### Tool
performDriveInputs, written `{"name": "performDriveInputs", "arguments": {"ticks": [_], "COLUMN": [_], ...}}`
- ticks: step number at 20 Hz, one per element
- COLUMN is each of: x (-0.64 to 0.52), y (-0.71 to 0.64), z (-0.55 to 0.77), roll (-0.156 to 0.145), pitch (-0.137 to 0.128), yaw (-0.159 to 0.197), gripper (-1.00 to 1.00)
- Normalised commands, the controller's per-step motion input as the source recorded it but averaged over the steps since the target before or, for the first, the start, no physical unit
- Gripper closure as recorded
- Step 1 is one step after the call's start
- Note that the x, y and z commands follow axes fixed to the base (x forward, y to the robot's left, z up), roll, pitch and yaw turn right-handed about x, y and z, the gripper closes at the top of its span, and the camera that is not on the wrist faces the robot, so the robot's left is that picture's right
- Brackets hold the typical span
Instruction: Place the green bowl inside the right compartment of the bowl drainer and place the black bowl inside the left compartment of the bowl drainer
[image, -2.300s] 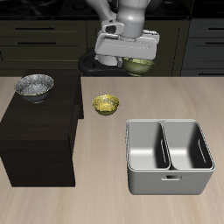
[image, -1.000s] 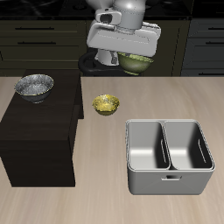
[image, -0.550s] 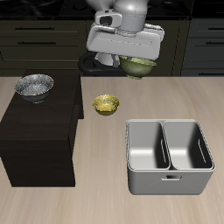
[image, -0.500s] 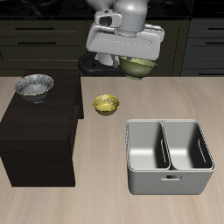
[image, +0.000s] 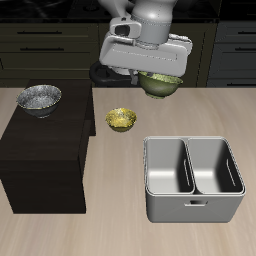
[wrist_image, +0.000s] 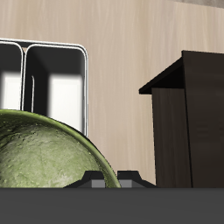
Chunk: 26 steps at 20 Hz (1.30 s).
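Note:
My gripper hangs high over the back of the table, shut on the rim of the green bowl, which is held in the air below the hand. In the wrist view the green bowl fills the near field, mottled and glossy. The black bowl, silvery and speckled, rests on top of a dark cabinet. The bowl drainer stands near the table's front edge, both wells empty; the wrist view shows the drainer too.
A yellow-gold bowl sits on the table between the dark cabinet and the drainer. The dark cabinet rises well above the table surface. Dark kitchen drawers line the back wall.
The gripper with the green bowl first rose a little, then came down and forward, slightly toward the drainer's side. The other bowls and the drainer have not moved.

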Motion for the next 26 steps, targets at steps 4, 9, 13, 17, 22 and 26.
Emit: {"name": "performDriveInputs", "arguments": {"ticks": [4,9,13,17,22,26], "x": [0.28,0.13,0.07,0.07,0.05,0.05], "y": [-0.02,0.06,0.1,0.17,0.25,0.15], "z": [-0.09,-0.12,-0.06,-0.12,-0.14,-0.06], "roll": [-0.013,0.019,0.011,0.029,0.065,0.107], "pitch": [0.029,0.035,0.005,0.018,0.021,-0.002], "yaw": [-0.009,-0.019,0.006,-0.002,-0.015,-0.018], "gripper": [1.0,1.0,1.0,1.0,1.0,1.0]}}
